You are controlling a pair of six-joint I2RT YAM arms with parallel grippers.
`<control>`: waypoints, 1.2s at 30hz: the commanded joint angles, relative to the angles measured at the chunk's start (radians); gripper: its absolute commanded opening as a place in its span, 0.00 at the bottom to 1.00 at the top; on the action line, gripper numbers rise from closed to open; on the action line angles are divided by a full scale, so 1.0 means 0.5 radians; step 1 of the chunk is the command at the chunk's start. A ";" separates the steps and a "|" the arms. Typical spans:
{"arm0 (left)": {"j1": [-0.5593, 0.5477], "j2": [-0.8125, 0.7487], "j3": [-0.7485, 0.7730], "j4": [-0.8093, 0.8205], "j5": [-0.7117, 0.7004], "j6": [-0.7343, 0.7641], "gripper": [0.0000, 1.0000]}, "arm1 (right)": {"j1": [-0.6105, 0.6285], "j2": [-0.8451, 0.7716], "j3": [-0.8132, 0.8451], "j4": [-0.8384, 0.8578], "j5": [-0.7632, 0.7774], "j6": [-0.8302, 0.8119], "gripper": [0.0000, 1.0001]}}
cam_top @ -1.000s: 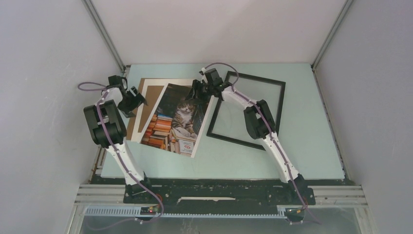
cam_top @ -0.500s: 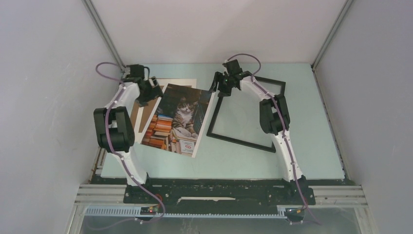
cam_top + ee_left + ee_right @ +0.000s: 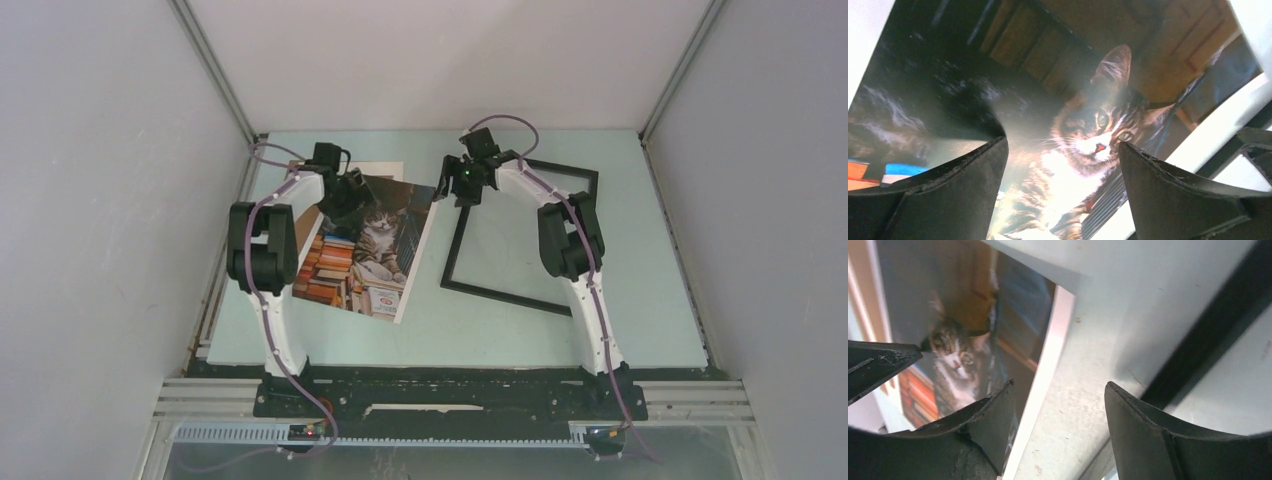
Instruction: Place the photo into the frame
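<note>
Top external view, one table (image 3: 640, 250). Photo (image 3: 365, 250): lies flat and tilted, outside the frame. Frame (image 3: 505, 298): just right of the photo, a narrow gap between. Left gripper (image 3: 350, 195): over the far part of the photo, fingers spread, holding nothing. Right gripper (image 3: 455, 185): beside the photo's far right corner, fingers spread, holding nothing.

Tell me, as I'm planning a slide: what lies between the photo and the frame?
Only bare table separates the photo and the frame; the top and right wrist views both show it.
</note>
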 commanded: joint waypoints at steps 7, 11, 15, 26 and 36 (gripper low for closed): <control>0.014 -0.195 -0.519 -0.083 0.126 0.079 0.94 | -0.006 0.364 0.650 0.332 -0.624 0.135 0.75; 0.015 -0.300 -0.738 -0.132 0.105 0.202 0.94 | -0.016 0.468 0.710 0.514 -0.626 0.272 0.76; 0.013 -0.440 -0.915 -0.113 0.145 0.248 0.94 | 0.001 0.589 0.838 0.531 -0.570 0.322 0.78; -0.023 -0.919 -0.897 -0.103 0.304 0.426 0.96 | 0.009 0.622 0.905 0.378 -0.209 0.232 0.78; -0.033 -1.116 -0.784 -0.044 0.204 0.244 0.96 | 0.036 0.723 0.958 0.352 -0.553 0.455 0.66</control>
